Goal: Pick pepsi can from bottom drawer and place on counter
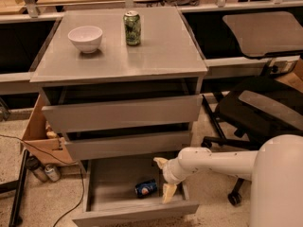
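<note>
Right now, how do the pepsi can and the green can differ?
The pepsi can is blue; the green can is green. The pepsi can lies on its side in the bottom drawer; the green can stands upright on the counter. The open claw is beside the pepsi can, not the green can. Both are drink cans.
</note>
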Available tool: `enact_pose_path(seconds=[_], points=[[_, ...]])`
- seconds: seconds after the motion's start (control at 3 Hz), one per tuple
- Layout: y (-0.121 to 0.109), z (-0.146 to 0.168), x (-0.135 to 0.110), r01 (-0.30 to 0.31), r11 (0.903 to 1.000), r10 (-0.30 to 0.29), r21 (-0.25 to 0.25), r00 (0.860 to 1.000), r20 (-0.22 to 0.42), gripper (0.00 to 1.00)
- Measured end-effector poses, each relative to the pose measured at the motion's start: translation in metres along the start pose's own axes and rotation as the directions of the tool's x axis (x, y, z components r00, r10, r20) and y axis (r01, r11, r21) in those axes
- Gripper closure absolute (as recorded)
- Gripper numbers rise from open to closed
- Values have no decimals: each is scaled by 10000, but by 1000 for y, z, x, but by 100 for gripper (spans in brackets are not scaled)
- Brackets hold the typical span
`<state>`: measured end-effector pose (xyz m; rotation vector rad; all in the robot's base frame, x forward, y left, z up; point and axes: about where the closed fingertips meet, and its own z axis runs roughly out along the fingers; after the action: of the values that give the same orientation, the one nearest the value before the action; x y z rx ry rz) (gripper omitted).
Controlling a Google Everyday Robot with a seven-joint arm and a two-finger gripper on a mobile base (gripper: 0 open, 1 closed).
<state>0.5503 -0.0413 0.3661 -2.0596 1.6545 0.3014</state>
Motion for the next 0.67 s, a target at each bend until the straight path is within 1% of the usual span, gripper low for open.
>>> enact_pose_path(seconds=[0.33,0.67], points=[[0,0,0,0,10000,0,0,10000,0,0],[0,10,2,-168,9998,168,-67,9999,36,0]])
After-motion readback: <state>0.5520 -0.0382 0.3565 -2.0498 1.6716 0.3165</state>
